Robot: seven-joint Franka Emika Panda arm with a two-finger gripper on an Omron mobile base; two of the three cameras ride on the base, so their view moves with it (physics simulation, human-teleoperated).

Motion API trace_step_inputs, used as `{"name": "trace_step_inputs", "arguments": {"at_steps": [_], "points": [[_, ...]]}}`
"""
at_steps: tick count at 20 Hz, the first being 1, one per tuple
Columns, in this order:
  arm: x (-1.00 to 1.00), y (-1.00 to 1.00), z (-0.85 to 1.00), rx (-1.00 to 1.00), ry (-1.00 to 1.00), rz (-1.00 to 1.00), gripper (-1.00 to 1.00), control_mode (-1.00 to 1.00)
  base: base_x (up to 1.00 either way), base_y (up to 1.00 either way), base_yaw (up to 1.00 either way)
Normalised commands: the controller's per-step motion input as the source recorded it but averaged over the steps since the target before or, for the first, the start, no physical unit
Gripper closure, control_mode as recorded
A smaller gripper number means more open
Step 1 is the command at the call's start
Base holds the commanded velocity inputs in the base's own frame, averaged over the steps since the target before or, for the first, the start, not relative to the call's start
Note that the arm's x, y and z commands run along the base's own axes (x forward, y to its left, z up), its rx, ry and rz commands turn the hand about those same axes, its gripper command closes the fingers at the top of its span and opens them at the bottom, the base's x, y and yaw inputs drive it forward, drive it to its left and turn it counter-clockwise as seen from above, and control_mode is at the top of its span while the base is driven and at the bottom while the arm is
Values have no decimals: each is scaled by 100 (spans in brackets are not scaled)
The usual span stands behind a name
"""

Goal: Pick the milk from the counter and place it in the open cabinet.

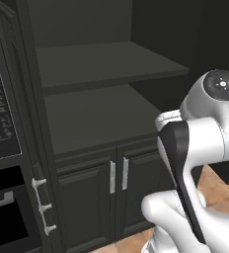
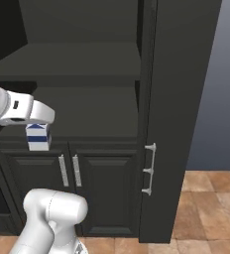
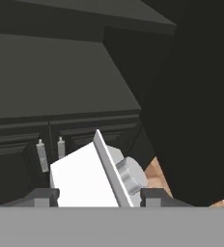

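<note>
The milk point(image 2: 37, 137) has been picked up and is held clenched in the pincer point(image 3: 97, 193), its gabled top seen between the dark tips. The open cabinet point(image 2: 87, 106) stands just ahead of the pincer, its lower shelf slightly beyond and level with the carton. The placing is judged still to be done: the carton is not yet set on the shelf.

Ahead of me stands the open cabinet point(image 1: 87, 123), matte charcoal, with two flat dark shelves. The lower shelf point(image 2: 92, 111) is broad and bare as far as I can see, running back to the dark rear wall. The upper shelf point(image 1: 101, 62) sits above it, equally dark. Beneath the lower shelf are two panelled doors point(image 2: 107, 193) with silver handles point(image 2: 70, 170) side by side. The cabinet stands on a terracotta tiled floor point(image 2: 211, 208).
</note>
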Motion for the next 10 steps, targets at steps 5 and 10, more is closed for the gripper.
{"name": "trace_step_inputs", "arguments": {"at_steps": [5,10], "points": [[0,-1,23,0,0,0,100,-100,0,0,0],[0,-2,25,0,0,0,100,-100,0,0,0]]}}
